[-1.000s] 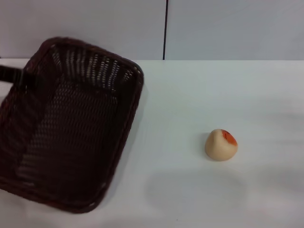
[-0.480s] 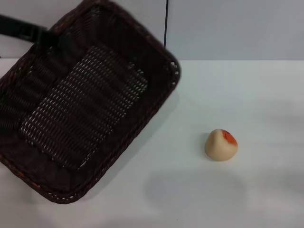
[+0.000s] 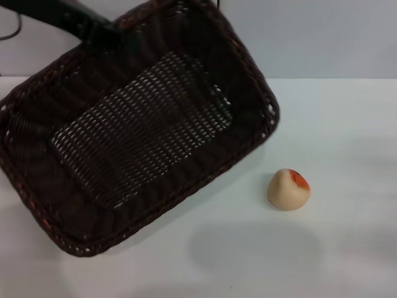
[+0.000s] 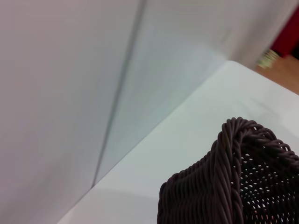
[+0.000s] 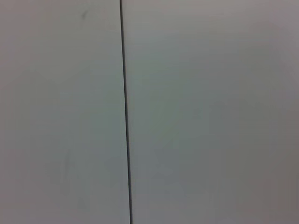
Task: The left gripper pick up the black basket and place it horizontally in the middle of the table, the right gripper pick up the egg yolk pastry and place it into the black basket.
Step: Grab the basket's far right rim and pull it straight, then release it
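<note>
The black basket [image 3: 142, 136] is a large dark woven wicker basket, tilted so that its open inside faces me, over the left half of the white table [image 3: 347, 124]. My left gripper [image 3: 99, 30] shows as a dark bar at the top left and grips the basket's far rim. A corner of the basket's rim also shows in the left wrist view [image 4: 229, 182]. The egg yolk pastry [image 3: 288, 189], a beige ball with an orange-red patch, lies on the table to the right of the basket and apart from it. My right gripper is out of view.
A grey wall with a dark vertical seam [image 3: 218, 5] stands behind the table. The right wrist view shows only that wall and seam [image 5: 125, 112]. Bare tabletop lies in front of and to the right of the pastry.
My left arm has lifted the basket and swung it to the right and up, turning it. Its right corner now lies closer to the pastry. The pastry has not moved.
</note>
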Action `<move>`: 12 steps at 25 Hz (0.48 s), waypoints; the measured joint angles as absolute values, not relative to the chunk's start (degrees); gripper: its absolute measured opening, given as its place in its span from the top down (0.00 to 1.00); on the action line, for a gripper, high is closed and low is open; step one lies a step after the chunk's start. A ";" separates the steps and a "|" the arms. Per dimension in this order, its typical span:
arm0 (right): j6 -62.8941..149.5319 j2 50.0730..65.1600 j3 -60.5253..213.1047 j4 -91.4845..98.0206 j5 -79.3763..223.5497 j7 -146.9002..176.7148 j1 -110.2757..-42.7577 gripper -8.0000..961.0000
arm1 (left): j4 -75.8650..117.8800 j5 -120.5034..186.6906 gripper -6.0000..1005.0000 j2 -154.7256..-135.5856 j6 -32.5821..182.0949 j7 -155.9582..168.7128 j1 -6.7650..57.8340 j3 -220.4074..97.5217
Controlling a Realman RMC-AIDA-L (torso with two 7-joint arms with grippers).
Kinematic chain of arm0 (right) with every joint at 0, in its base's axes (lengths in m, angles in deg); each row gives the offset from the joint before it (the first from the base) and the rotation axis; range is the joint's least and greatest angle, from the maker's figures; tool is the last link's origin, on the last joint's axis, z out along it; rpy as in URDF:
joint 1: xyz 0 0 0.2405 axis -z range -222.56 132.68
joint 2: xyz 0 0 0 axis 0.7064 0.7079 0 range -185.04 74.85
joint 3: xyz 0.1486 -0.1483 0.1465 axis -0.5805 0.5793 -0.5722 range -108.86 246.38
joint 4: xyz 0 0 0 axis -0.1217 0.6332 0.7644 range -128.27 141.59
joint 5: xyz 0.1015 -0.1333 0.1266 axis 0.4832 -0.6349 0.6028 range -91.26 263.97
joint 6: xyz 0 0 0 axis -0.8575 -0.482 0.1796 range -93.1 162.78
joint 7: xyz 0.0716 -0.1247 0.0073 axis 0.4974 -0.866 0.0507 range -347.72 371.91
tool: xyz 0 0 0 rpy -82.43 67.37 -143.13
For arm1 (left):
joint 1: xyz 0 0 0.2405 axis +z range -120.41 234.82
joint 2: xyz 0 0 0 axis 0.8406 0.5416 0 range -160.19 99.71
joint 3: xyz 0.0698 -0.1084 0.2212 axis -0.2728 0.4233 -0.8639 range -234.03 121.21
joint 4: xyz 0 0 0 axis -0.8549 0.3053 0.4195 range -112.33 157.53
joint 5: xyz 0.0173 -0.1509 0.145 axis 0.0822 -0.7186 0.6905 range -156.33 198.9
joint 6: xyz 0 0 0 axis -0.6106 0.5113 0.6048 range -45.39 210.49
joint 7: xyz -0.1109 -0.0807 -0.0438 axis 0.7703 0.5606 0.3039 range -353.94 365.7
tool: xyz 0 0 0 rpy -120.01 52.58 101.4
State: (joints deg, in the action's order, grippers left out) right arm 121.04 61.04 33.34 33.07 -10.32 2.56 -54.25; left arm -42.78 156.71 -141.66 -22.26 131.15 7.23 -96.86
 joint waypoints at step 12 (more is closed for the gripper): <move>123.26 62.18 33.25 32.94 -10.33 2.71 -51.61 0.41 | -38.58 163.31 0.79 -143.11 -21.81 119.68 -2.32 -101.70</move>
State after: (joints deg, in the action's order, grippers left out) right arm 123.26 62.18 33.25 32.94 -10.33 2.71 -51.61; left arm -38.58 163.31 -143.11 -21.81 119.68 -2.32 -101.70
